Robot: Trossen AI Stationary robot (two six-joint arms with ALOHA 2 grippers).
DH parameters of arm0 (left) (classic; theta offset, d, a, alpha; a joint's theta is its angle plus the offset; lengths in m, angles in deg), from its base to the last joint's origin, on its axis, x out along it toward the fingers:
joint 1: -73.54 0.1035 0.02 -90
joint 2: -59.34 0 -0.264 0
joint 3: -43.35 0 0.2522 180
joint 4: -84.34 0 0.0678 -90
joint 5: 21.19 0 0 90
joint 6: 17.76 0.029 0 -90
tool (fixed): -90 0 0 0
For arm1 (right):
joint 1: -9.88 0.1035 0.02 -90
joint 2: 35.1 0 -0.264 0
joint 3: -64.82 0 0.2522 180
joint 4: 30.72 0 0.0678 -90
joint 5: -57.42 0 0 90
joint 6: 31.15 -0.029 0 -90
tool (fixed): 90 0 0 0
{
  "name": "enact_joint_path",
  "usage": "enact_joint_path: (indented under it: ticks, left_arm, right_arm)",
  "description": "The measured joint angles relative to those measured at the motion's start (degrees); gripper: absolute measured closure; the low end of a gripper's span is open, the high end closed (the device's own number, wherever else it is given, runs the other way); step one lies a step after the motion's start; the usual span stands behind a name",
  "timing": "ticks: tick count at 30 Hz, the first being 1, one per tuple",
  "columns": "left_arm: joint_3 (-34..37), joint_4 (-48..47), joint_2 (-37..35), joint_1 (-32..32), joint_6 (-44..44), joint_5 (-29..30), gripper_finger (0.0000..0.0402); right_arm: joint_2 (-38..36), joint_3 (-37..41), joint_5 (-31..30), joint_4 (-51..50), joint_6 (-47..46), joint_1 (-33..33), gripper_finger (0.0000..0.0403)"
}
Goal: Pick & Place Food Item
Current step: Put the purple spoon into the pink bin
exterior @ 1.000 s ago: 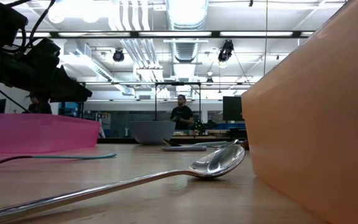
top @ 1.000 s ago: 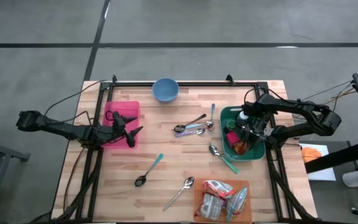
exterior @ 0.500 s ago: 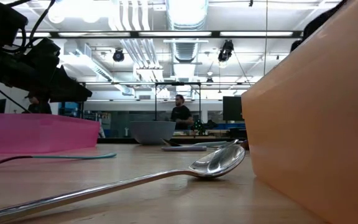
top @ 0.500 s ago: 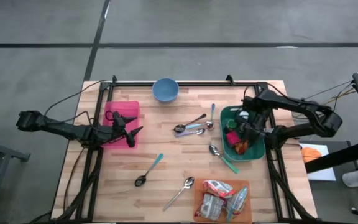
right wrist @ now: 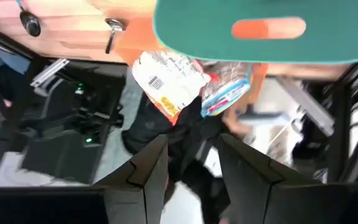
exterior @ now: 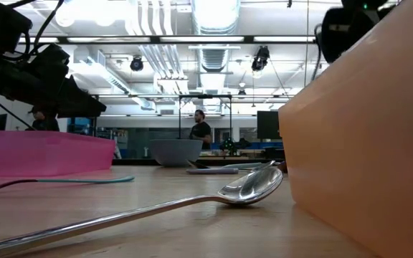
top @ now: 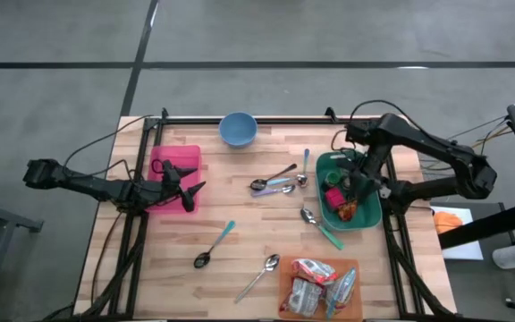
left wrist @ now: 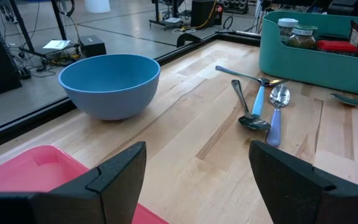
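Now the right gripper (top: 362, 176) hangs over the green bin (top: 375, 215).
Fingers slightly apart, holding nothing; next, reach down for food. Left gripper (top: 189, 183) waits, fingers apart.

Wooden table (top: 240, 210) carries blue bowl (top: 238, 129), pink tray (top: 175, 166), teal bin (top: 371, 215), orange tray (top: 286, 279), roughly six spoons (top: 214, 244).
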Motion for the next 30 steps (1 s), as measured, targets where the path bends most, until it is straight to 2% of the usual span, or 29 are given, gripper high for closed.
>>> enact_joint_path:
  ticks: [8, 15, 25, 30]
  left_arm:
    - [0.0, 0.0, 0.0, 0.0, 0.0, 0.0, 0.0116]
    - [0.0, 0.0, 0.0, 0.0, 0.0, 0.0, 0.0116]
    - [0.0, 0.0, 0.0, 0.0, 0.0, 0.0, 0.0116]
    - [0.0, 0.0, 0.0, 0.0, 0.0, 0.0, 0.0116]
  right_arm:
    - [0.0, -9.6, -12.9, 1.2, 3.9, 6.2, 0.0261]
    - [0.0, -15.3, -23.9, 9.2, 8.5, 13.2, 0.0261]
    - [0.0, -15.7, -40.5, 25.9, 17.5, 24.6, 0.0261]
    - [0.1, -15.0, -46.4, 31.6, 22.0, 29.6, 0.0261]
